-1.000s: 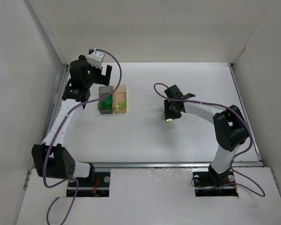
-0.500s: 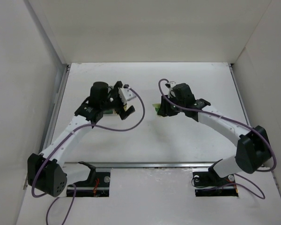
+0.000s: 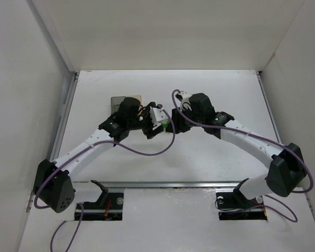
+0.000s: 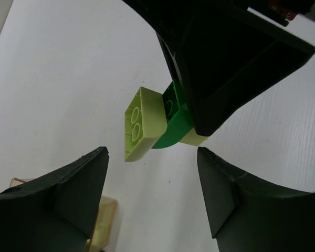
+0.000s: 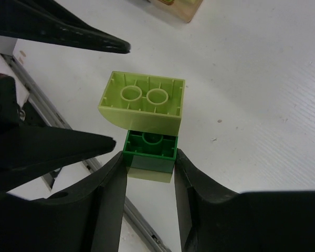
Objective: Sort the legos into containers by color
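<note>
Right hand (image 5: 149,157) first: its two fingers are pinched on the lower part of a three-brick stack (image 5: 147,131). They grip the dark green brick (image 5: 150,146) and the lower pale brick (image 5: 149,172) under it, held up over the middle of the counter (image 3: 210,157). A pale yellow-green top brick (image 5: 143,101) with one curved side sits above them, free of those fingers. My left hand (image 4: 152,152) faces the stack with its fingers spread, one to each side of that top brick and touching nothing (near it, not yet around it).

The containers (image 3: 118,101) stand toward the far left corner of the counter. They are mostly hidden behind my left arm, so I cannot tell what lies in them. No loose brick shows on the bare counter from above, so I judge the sorting far along. What is left is to pull this stack apart, then drop the green piece in one box and the pale pieces in the other.
</note>
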Controlling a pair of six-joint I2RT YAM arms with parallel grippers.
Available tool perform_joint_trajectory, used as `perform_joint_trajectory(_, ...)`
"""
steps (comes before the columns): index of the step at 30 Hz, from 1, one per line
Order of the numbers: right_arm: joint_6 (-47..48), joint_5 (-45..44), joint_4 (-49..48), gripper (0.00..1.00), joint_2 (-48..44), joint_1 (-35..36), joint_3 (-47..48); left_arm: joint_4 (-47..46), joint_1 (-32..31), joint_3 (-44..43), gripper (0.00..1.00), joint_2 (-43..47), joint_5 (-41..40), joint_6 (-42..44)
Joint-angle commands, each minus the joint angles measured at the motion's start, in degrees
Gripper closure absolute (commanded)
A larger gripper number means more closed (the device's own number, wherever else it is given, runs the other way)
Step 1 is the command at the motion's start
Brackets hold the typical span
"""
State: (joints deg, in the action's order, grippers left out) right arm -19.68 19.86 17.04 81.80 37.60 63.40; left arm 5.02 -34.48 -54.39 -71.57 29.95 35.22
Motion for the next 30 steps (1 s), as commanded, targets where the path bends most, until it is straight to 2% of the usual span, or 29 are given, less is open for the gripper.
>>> perform_joint_trajectory(1,-0.1,1.6,-3.6,1.0,-1.7,1.6,2.2,-0.6,-0.2,-2.7,0.37,-0.1,-0.9,1.8)
perform_joint_trajectory(6,0.4,2.1,-3.6,1.0,-1.7,2.1,1.6,-0.6,-0.2,-3.2,0.48,-0.1,-0.9,2.4)
perform_joint_trajectory(7,0.4,2.6,-3.6,1.0,-1.7,2.1,1.6,-0.6,-0.2,-3.8,0.56,-0.1,-0.3,2.9)
perform_joint_trajectory(9,0.4,2.6,-3.6,1.0,-1.7,2.1,1.6,0.4,-0.8,-3.8,0.68,-0.1,0.4,3.7)
perform_joint_trajectory(13,1.0,3.2,-3.6,1.0,-1.7,2.1,1.6,1.9,-0.8,-4.8,0.83,-1.4,0.4,4.4)
perform_joint_trajectory(16,1.0,3.2,-3.6,1.0,-1.7,2.1,1.6,2.5,-0.8,-5.4,1.0,-1.4,0.9,4.4)
perform_joint_trajectory(21,1.0,2.6,-3.6,1.0,-1.2,2.1,0.4,3.0,-0.8,-6.0,1.0,-1.4,0.3,2.1)
perform_joint_trajectory(23,1.0,2.0,-2.5,1.0,1.1,2.1,-0.2,2.4,1.6,-6.5,1.0,-2.0,-0.5,-5.1)
perform_joint_trajectory(30,-4.0,3.6,-6.2,1.0,4.6,2.1,-3.0,-0.4,9.8,-8.4,1.0,-5.7,-6.6,-19.6)
